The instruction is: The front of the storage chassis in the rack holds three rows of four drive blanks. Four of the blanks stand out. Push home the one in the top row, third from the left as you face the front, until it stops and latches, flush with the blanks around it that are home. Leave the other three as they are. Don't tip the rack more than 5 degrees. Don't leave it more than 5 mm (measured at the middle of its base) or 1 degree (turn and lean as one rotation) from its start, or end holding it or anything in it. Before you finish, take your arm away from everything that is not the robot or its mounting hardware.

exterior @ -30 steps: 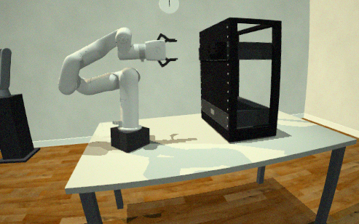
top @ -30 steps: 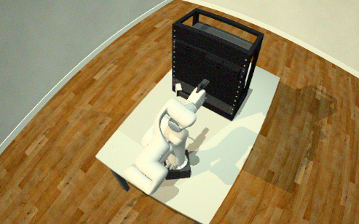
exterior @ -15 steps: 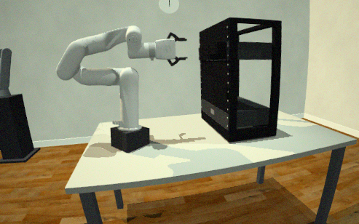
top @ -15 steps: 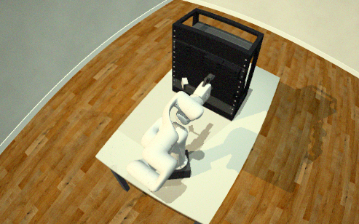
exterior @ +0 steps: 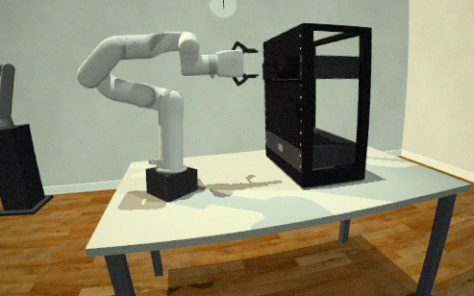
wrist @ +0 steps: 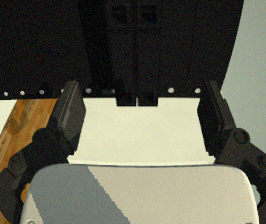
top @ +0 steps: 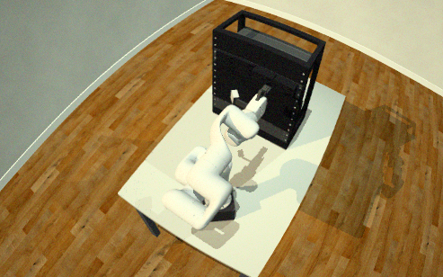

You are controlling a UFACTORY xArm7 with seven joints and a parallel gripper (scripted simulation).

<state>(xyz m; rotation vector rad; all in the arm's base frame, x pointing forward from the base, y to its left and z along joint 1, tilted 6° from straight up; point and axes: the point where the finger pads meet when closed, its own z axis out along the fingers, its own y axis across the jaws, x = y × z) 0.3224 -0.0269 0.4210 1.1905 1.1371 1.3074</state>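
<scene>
Wrist view: two small dark blanks [wrist: 136, 99] jut out below the lower edge of the black chassis front [wrist: 150, 30], side by side; which of them is the top-row third blank I cannot tell from this dark view.
Target blank: somewhere in the upper part of the rack's front face, level with the gripper; it cannot be picked out in the exterior view.
Rack [exterior: 306, 96]: black open frame, upright on the bench, its front face turned toward the arm; a grey unit [exterior: 282, 146] sits low in it.
Gripper [exterior: 247, 62]: just in front of the rack's upper front, pointing straight at it, apart from it.
Fingers: spread wide, nothing between them; one stands on each side of the two jutting blanks without touching them.
Arm [exterior: 166, 130]: white, folded in an elbow, reaching from its black base [exterior: 156, 189] toward the rack.
Bench [exterior: 262, 211]: pale top carrying the base on the side of the rack's front face, well apart from the rack.
Floor [top: 66, 135]: wooden boards around the bench.
</scene>
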